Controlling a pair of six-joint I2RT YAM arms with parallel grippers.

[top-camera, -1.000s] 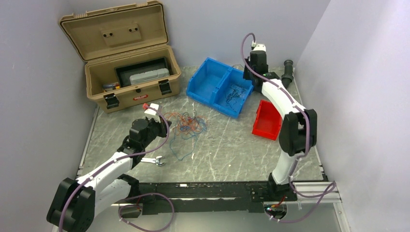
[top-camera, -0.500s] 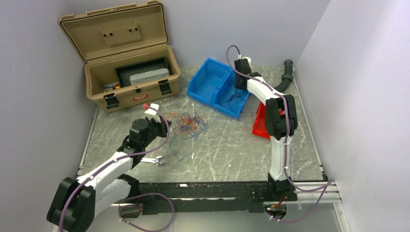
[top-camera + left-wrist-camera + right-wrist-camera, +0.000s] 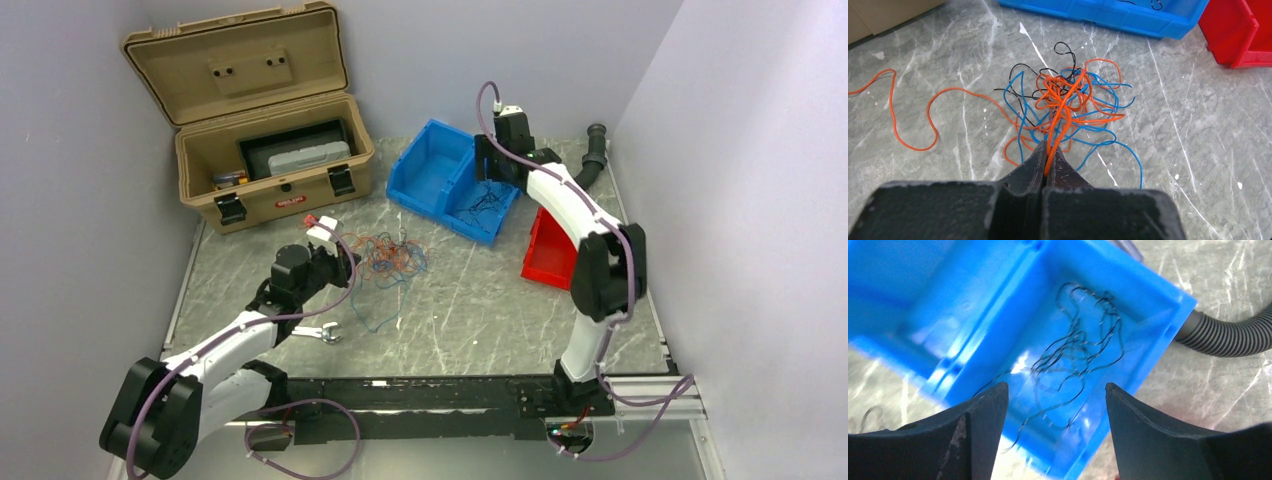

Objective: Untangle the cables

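Observation:
The cables (image 3: pixel 392 257) lie tangled on the marble table, thin orange, blue and black wires (image 3: pixel 1068 107). My left gripper (image 3: pixel 345 264) is at the bundle's left edge, shut (image 3: pixel 1050 150) on an orange wire that runs up into the knot. A loose orange wire (image 3: pixel 913 120) trails off to the left. More thin black wires (image 3: pixel 1078 355) lie in the right compartment of the blue bin (image 3: pixel 432 160). My right gripper (image 3: pixel 492 172) hangs over that compartment, open (image 3: pixel 1057 390), with nothing between its fingers.
An open tan case (image 3: pixel 270 190) stands at the back left. A red bin (image 3: pixel 552 255) sits right of the blue bin, under the right arm. A black corrugated hose (image 3: pixel 1228 335) lies behind the bin. A small metal tool (image 3: pixel 318 333) lies near the left arm.
My right gripper swung over the blue bin's right compartment and opened from shut. My left gripper stayed shut and barely moved at the tangle.

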